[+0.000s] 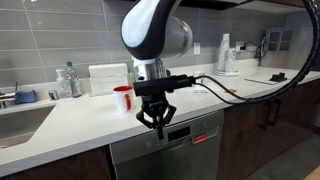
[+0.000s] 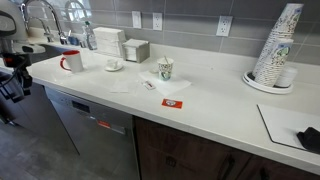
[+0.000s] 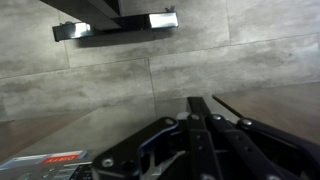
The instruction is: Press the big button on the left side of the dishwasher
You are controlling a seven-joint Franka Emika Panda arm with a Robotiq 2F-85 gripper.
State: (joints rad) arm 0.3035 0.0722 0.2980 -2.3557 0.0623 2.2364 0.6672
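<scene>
Currently, the end effector (image 1: 155, 126) is being held clenched, its fingertips meeting, just in front of the top edge of the dishwasher (image 1: 168, 156) in an exterior view. The dishwasher, flat brushed grey steel with a dark display and a red-orange sign, is being sheltered under the smooth white countertop (image 2: 220, 100). Its lettering is being rendered too small to read.

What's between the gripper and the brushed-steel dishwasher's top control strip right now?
Nothing. In an exterior view the black gripper hangs in front of the grey brushed-steel dishwasher, with only open air between them.
</scene>
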